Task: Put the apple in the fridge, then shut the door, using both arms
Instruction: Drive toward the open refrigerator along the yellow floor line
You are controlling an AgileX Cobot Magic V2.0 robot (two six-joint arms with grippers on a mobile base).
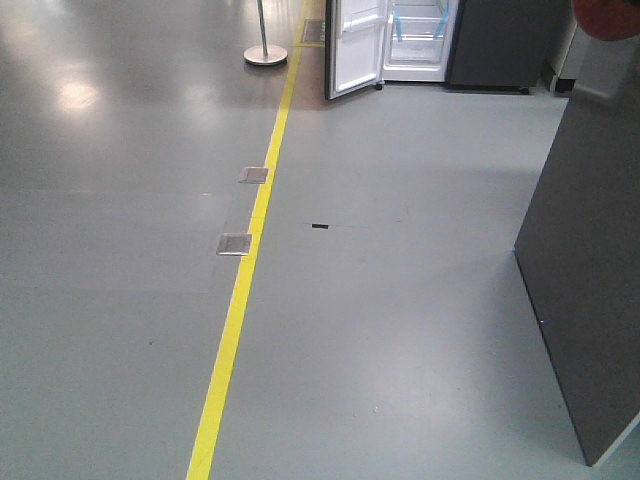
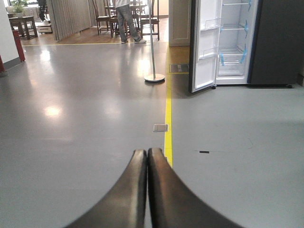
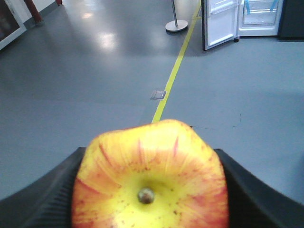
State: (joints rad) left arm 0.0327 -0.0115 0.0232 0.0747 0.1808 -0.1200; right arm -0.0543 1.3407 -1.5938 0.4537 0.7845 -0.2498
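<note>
Your right gripper [image 3: 151,190] pinches the round red-yellow apple [image 3: 149,161], well apart from the tall dark grey fridge [image 3: 259,19] standing open ahead, slightly right. Your left gripper [image 2: 147,154] is pressed together, empty.

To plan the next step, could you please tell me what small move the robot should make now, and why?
Probably drive forward toward the fridge, keeping the grip. The apple sits clamped in the right end effector, the door stands open, and a long stretch of floor lies before the fridge; the left end effector is shut and empty.
</note>
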